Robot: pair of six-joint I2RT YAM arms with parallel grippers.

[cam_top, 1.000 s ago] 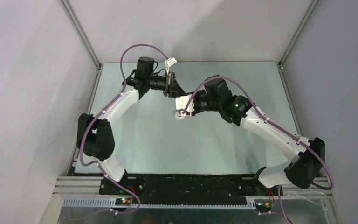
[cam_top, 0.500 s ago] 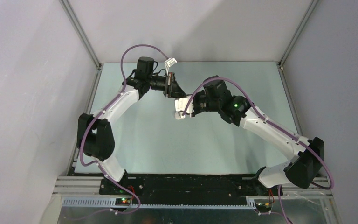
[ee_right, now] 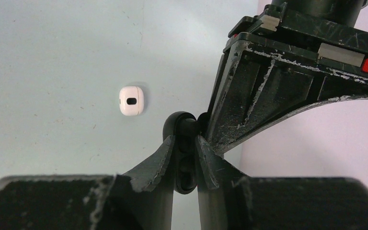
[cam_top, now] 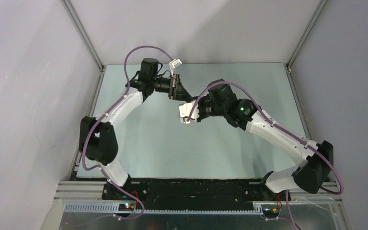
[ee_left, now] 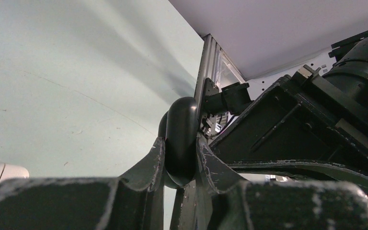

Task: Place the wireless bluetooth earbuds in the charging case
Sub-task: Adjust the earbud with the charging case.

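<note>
My left gripper (ee_left: 180, 158) is shut on a black rounded charging case (ee_left: 182, 129), held above the table. My right gripper (ee_right: 186, 163) is shut on a black part of the same case (ee_right: 186, 165), whose inner face shows oval recesses. The two grippers meet over the table's far middle, left (cam_top: 175, 91) and right (cam_top: 187, 115). The left gripper's fingers (ee_right: 235, 96) show just beyond my right fingertips. No black earbud shows. A small white rounded thing with a dark oval mark (ee_right: 131, 100) lies on the table; I cannot tell whether it is a case or an earbud.
The pale green table (cam_top: 143, 139) has grey walls on three sides and metal posts at the far corners (cam_top: 100, 67). A white rounded object (ee_left: 0, 177) shows at the lower left of the left wrist view.
My right wrist has turned and shifted slightly at the case. The left arm has not visibly moved.
</note>
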